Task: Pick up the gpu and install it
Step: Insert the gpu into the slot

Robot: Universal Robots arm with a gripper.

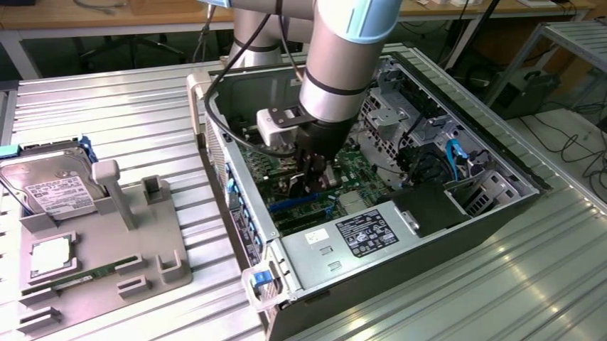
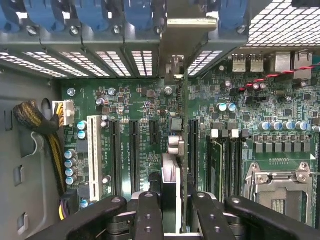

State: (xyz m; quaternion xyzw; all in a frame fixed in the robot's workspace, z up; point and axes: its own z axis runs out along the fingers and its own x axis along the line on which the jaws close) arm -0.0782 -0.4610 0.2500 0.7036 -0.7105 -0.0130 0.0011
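Observation:
The gpu (image 2: pixel 171 185) shows edge-on in the wrist view, a thin card running from my fingers to its silver bracket (image 2: pixel 186 35) at the case's rear slot openings. My gripper (image 2: pixel 174 212) is shut on it, with one black finger (image 2: pixel 149 215) on each side. It stands upright over the green motherboard (image 2: pixel 135 105), next to a long black expansion slot (image 2: pixel 192 150). I cannot tell whether the card is seated. In the exterior view my gripper (image 1: pixel 316 177) reaches down into the open computer case (image 1: pixel 502 153) with the dark gpu (image 1: pixel 300 187) under it.
Other black slots (image 2: pixel 116 155) and a white slot (image 2: pixel 92 155) lie beside the card, and the CPU socket (image 2: pixel 280 185) is further off. The power supply (image 1: pixel 365 234) fills the case's near end. At the exterior view's left, a grey tray (image 1: pixel 142 256) holds a hard drive (image 1: pixel 52 188) and a memory stick (image 1: pixel 90 273).

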